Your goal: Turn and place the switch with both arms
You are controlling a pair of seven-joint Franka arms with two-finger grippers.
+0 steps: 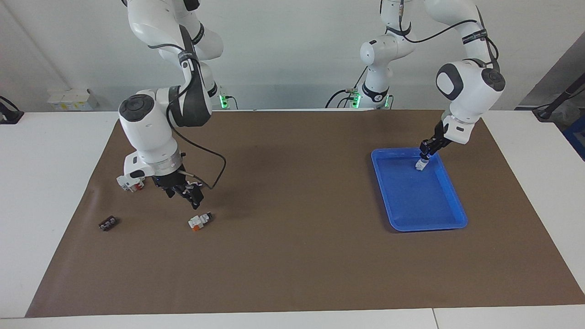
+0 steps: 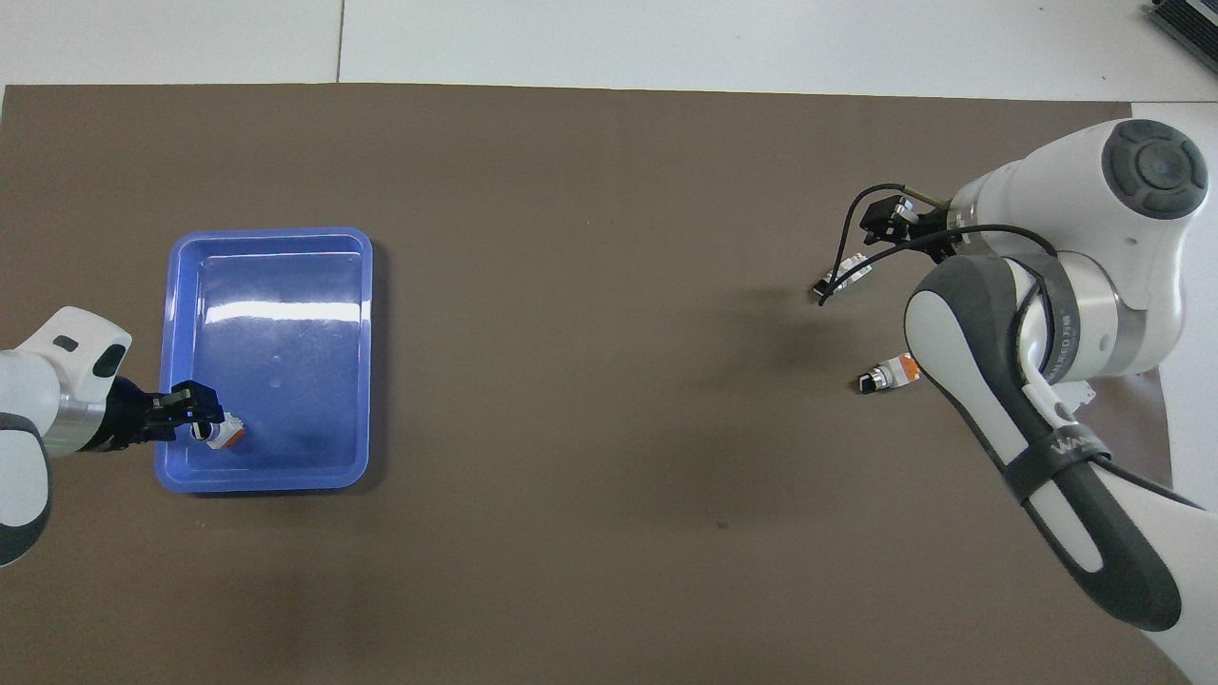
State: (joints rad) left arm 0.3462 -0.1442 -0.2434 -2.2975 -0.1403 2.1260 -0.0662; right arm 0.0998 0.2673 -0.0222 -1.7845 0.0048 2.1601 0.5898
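Left arm: extended from its base with the forearm angled steeply downward, wrist bent, left claw [image 1: 423, 157] low and pointing down; whether its fingers are parted or closed cannot be told. Right arm: elbow raised, forearm descending, wrist near vertical, a black cable looping beside it; right claw [image 1: 189, 195] low over the counter [image 1: 292, 256], fingers spread apart, pointing downward.

Brown mat [image 1: 292, 256] on white table [image 1: 50, 183]

tray [image 1: 450, 219]: left arm's end of mat [image 1: 292, 256] | switch [image 1: 420, 165]: in tray, corner nearest robots | other switches [image 1: 199, 220], block [image 1: 130, 182], black piece [image 1: 108, 223]: right arm's end
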